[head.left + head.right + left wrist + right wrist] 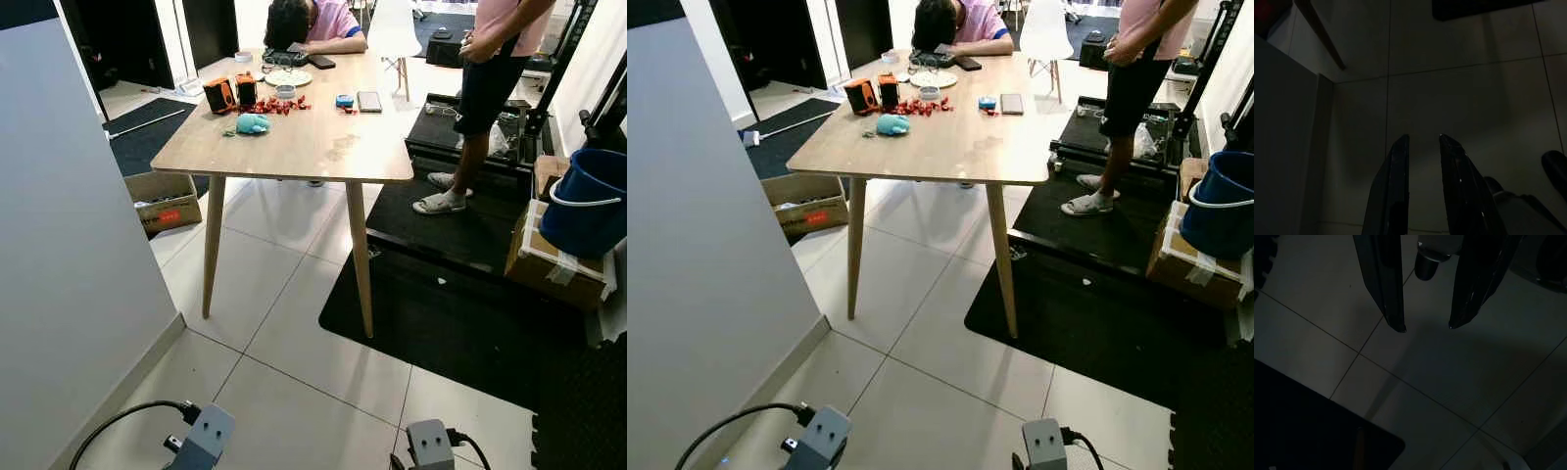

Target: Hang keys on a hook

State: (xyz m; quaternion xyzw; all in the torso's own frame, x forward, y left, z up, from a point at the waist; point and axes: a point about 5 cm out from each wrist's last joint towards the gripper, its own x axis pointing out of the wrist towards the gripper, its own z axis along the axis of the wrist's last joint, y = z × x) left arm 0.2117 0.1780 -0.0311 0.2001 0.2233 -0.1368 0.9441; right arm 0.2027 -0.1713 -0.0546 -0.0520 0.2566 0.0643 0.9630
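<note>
A light wooden table [323, 147] stands ahead on white tiles. Small items lie at its far end: a teal object [253, 123], two orange-and-black boxes [219, 95], scattered red pieces [279, 105], a phone [369, 101] and a plate [288, 77]. They are too small to tell more. Both arms hang low, their wrists [201, 436] at the bottom edge of the eye views. My left gripper [1422, 139] is open over dim floor tiles, nothing between its fingers. My right gripper [1426, 328] is open over tiles too, holding nothing.
A grey wall panel [69, 245] runs close on the left. One person [313, 24] rests their head on the table's far end; another [485, 88] stands on the black mat [460, 323] at right. A blue bucket [588, 201] sits on a cardboard box [554, 259]. Another box [162, 201] lies beside the table.
</note>
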